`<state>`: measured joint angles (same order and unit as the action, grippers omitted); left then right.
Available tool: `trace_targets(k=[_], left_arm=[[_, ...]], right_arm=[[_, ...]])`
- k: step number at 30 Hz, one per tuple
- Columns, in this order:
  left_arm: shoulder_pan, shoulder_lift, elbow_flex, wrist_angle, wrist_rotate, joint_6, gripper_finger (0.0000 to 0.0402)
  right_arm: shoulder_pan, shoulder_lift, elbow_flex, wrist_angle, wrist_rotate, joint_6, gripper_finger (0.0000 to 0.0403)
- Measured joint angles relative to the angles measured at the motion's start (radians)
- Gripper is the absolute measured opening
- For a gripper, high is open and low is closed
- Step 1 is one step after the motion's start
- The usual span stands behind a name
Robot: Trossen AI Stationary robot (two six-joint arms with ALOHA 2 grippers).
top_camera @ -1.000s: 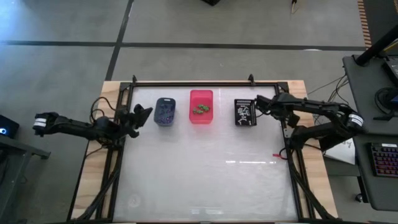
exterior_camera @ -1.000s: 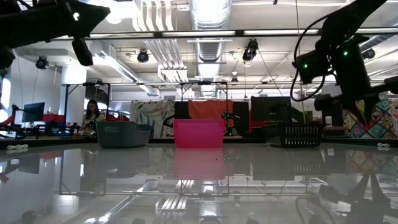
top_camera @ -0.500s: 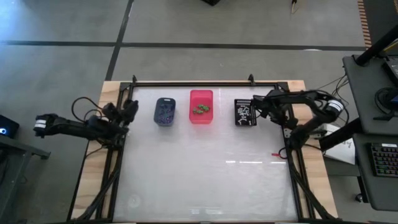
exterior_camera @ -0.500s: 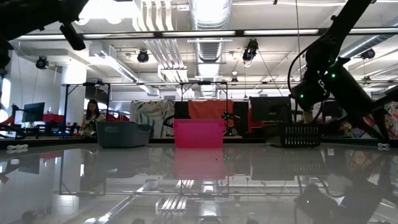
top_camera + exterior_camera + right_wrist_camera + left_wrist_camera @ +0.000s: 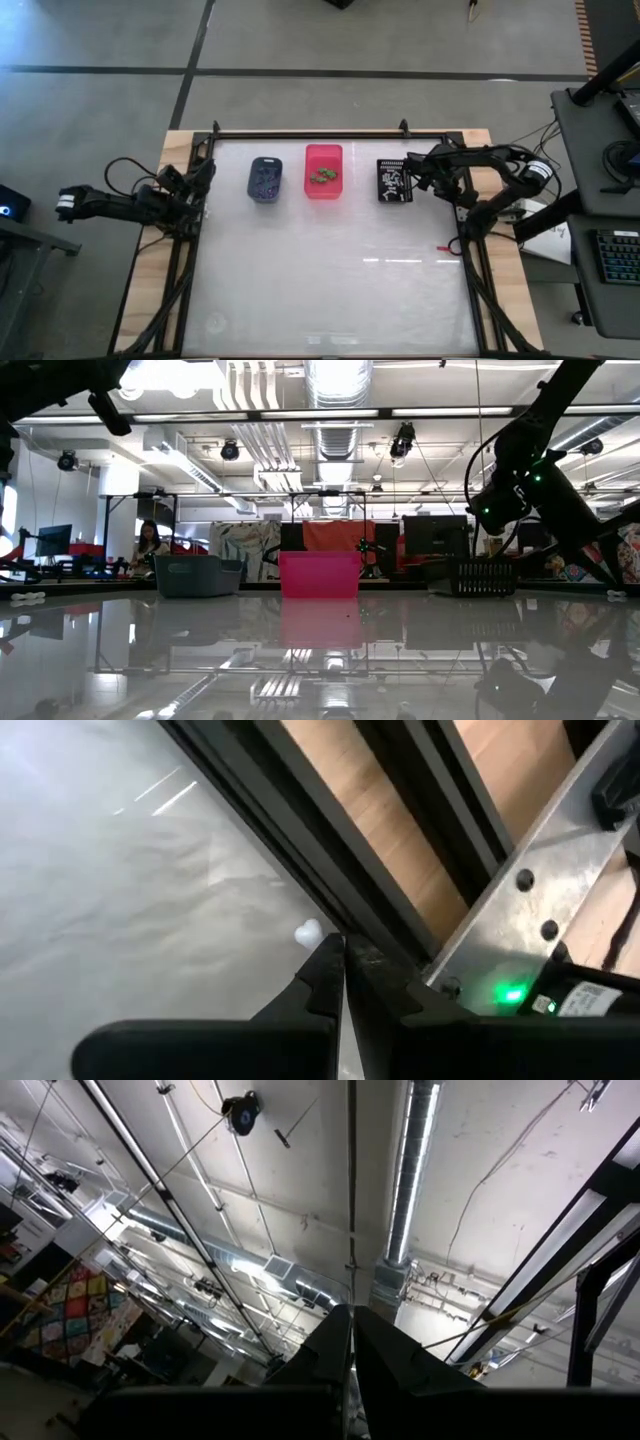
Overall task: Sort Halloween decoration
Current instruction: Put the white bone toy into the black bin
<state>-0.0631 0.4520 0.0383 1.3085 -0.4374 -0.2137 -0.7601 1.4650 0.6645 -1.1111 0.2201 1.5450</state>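
High view: left gripper pinched closed at table's left edge, right gripper closed, empty, beside black bin

Two dark, jointed arms — looping black cables, a white band near each elbow; the right arm shows green lights.

Glossy white table; bare wood edge; matt black metal frame
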Motion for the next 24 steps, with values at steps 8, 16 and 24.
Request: trace_targets(k=[8,16,24], left_arm=[[0.0,0.001,0.0,-0.008,0.0,0.0,0.0],[0.0,0.004,0.0,-0.018,0.0,0.0,0.0],[0.0,0.002,0.0,-0.017,0.0,0.0,0.0]], right_arm=[[0.001,-0.079,0.001,-0.028,0.0,-0.002,0.0009],[0.026,-0.201,0.002,-0.03,0.019,0.007,0.0009],[0.025,-0.143,0.002,-0.028,0.058,0.016,0.0009]])
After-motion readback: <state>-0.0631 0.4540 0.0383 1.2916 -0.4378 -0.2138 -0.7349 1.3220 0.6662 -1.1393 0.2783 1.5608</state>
